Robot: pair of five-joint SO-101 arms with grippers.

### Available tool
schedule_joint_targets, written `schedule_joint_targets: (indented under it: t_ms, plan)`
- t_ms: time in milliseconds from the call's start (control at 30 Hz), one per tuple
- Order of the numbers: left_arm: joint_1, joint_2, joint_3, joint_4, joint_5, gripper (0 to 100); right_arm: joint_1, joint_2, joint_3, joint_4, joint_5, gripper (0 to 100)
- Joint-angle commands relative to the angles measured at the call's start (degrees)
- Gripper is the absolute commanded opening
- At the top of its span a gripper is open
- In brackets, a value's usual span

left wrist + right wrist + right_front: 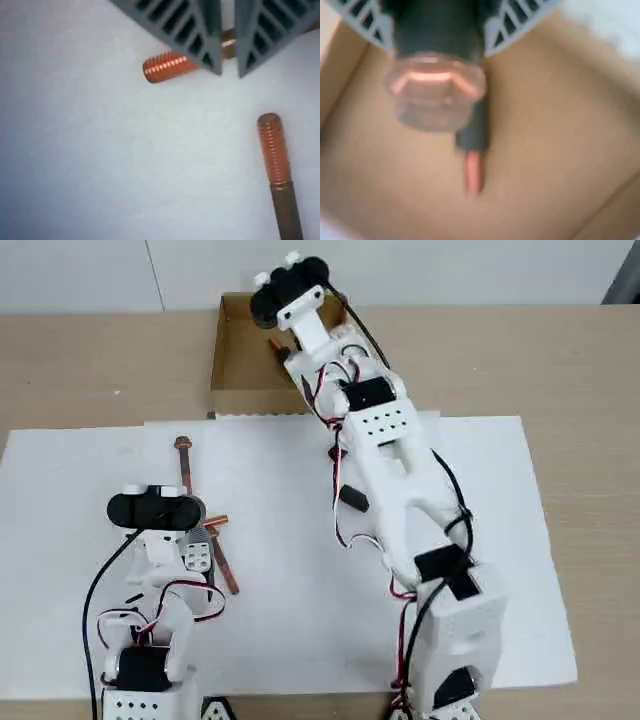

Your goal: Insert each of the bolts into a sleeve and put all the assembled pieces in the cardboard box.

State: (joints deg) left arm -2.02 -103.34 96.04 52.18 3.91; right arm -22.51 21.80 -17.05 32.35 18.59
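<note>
My left gripper is empty, just above a bare copper bolt, whose threaded end sticks out sideways on the white paper. A second bare bolt lies close by. From above, the left gripper sits at that bolt, with the second bolt beside it and another bare bolt farther back. My right gripper is shut on an assembled bolt and dark sleeve, held head-down over the cardboard box. One assembled piece lies on the box floor.
The white paper sheet covers most of the table. The cardboard box stands at its far edge, with the right arm stretched diagonally across the paper to it. Open paper lies between the two arms.
</note>
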Motion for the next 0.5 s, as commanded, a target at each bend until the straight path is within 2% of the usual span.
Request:
schedule_joint_targets:
  t_ms: [0, 133, 400, 467]
  plan:
    - [-0.44, -0.53, -0.31, 0.09, -0.09, 1, -0.48, 0.48, -4.31, -5.93, 4.75, 0.4]
    - [-0.62, -0.53, -0.31, 0.09, -0.09, 1, -0.31, 3.65, -4.31, -9.27, 8.88, 0.4]
    - [-0.70, -0.53, -0.31, 0.26, -0.09, 1, 1.10, 8.66, -4.31, -13.32, 9.49, 1.0]
    - [-0.70, -0.53, -0.31, 0.26, -0.09, 1, 1.71, 9.54, -4.31, -13.93, 9.49, 4.1]
